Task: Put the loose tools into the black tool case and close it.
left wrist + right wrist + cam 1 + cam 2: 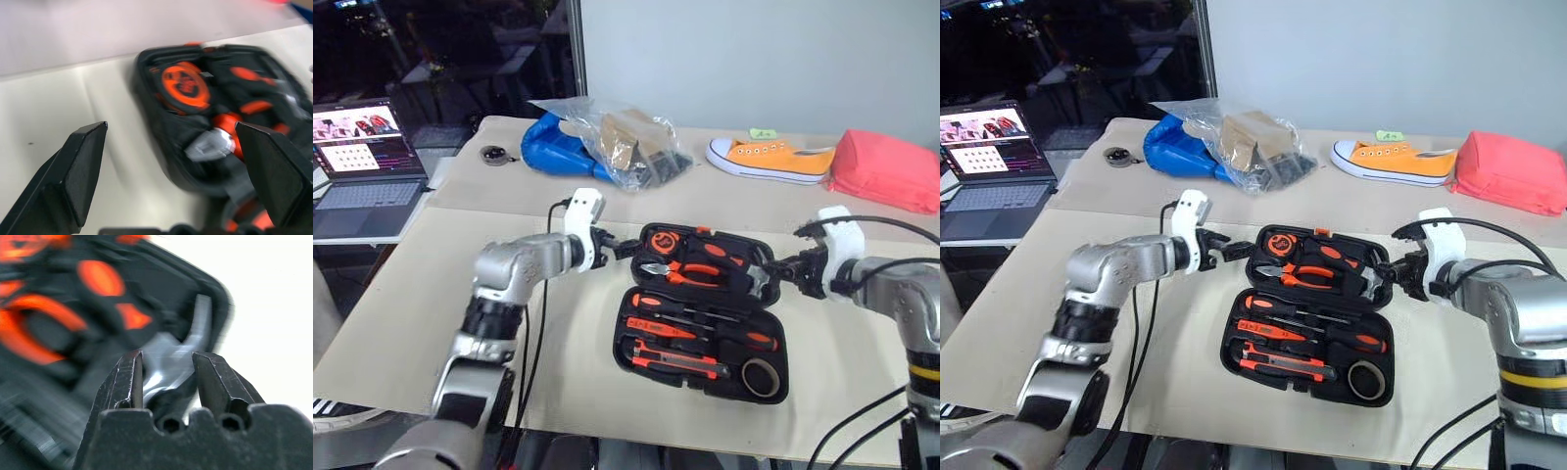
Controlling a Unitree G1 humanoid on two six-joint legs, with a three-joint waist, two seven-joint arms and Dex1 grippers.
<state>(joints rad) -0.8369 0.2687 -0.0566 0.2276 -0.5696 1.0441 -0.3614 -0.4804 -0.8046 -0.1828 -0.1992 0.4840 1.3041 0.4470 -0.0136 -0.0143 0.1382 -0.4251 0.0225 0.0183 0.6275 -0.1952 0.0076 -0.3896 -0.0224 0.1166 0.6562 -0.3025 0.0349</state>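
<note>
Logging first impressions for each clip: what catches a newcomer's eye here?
The open black tool case, packed with orange-handled tools, lies mid-table. The left pincer, wide open, and the right pincer flank its far half, one at each end. Behind lie an orange sneaker and a red pouch.

Both arms reach forward over the tabletop (431, 294) and bend inward at the elbow, so the two wrists face each other from opposite sides. The left gripper (625, 247) points toward the robot's right and slightly downward, its white wrist housing uppermost; in the left wrist view its two black fingers (73, 181) stand spread wide apart with nothing between them. The right gripper (781, 266) points toward the robot's left, also tipped a little down. In the right wrist view its fingers (124, 382) stand parted by a narrow gap, roughly parallel.
</note>
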